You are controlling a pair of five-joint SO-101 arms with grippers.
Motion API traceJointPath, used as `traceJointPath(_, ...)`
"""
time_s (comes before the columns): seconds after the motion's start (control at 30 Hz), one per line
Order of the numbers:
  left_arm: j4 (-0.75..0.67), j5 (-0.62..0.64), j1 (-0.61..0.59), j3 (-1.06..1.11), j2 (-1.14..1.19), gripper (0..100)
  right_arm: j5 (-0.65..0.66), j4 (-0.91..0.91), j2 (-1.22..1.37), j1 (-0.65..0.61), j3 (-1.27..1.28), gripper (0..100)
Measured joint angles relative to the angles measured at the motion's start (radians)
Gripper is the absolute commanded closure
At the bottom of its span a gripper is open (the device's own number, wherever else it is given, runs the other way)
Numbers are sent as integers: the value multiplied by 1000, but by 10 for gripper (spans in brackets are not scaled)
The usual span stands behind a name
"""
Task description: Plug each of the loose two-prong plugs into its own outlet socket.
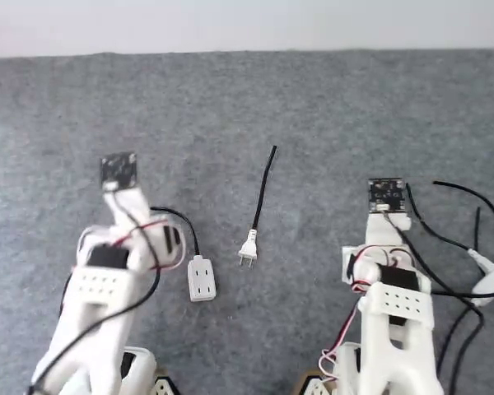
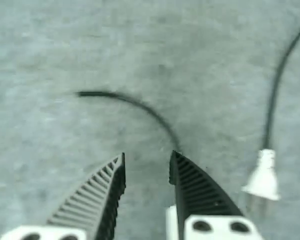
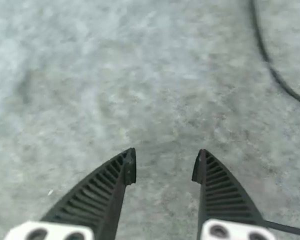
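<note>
A white outlet socket (image 1: 202,278) lies on the grey carpet just right of my left arm (image 1: 107,280), its black cord (image 1: 181,220) looping back under the arm. A loose white two-prong plug (image 1: 247,248) lies mid-table, and its black cord (image 1: 265,185) runs away from me. My left gripper (image 2: 147,162) is open above the carpet, with the socket's cord (image 2: 135,104) curving in front of it and the plug (image 2: 262,176) off to one side. My right gripper (image 3: 165,167) is open over bare carpet, holding nothing.
A small white part of my right gripper shows beside my right arm (image 1: 391,304). Black cords (image 1: 453,193) and a white connector (image 1: 484,267) lie at the right edge. A black cord (image 3: 270,67) crosses a corner of the right wrist view. A pale wall borders the far edge.
</note>
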Motion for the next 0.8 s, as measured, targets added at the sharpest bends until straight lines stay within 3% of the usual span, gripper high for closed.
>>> traceJointPath(0.2,0,-78,-83,186,-224,863,-130,69,0,-124,-31,815)
traceJointPath(0.37,0,-86,-173,221,-275,863,-258,121,0,-288,-133,815)
traceJointPath(0.53,-2,-157,-255,250,-270,863,-411,40,0,-468,-166,815)
traceJointPath(0.67,-40,-213,-388,250,-265,863,-433,-57,14,-606,-169,815)
traceJointPath(0.8,-117,-224,-466,281,-262,863,-436,-129,120,-638,-198,815)
